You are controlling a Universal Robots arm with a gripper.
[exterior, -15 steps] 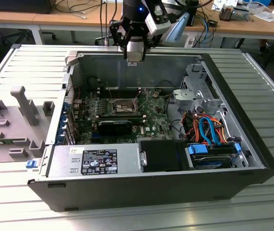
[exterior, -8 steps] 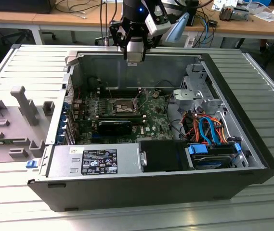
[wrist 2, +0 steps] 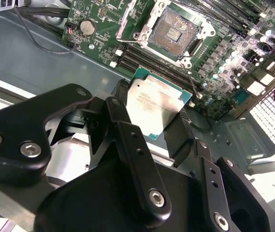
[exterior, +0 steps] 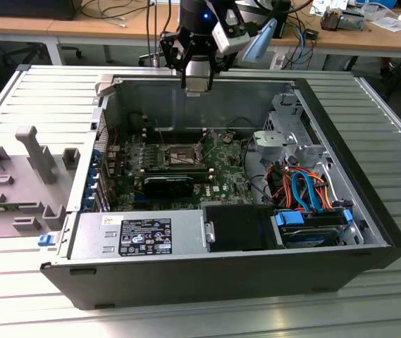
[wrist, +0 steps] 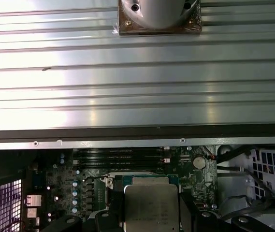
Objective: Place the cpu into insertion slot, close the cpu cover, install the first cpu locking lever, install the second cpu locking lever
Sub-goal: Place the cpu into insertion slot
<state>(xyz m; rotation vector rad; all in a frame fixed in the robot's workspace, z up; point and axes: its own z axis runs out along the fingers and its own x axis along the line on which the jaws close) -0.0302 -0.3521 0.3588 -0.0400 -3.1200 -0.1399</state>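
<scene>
I have the pincer (wrist 2: 152, 113) clamped on the cpu (wrist 2: 159, 101), a finger (wrist 2: 123, 121) on each of two opposite edges. I judge this grip keeps the chip level and leaves its underside free. The insertion slot (wrist 2: 176, 31) lies uncovered beyond the fingertips, well apart, ready to take it.

Glare on cpu (wrist 2: 154, 104) & tabletop (wrist: 137, 72); PC case (exterior: 186, 282) dim.

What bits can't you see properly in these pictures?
- The cpu underside: it faces away in both wrist views, and the gripper covers two edges.
- The cpu's near part, first wrist view: cut off by the picture's edge.
- The insertion slot, exterior view: too small to make out its pins.
</scene>
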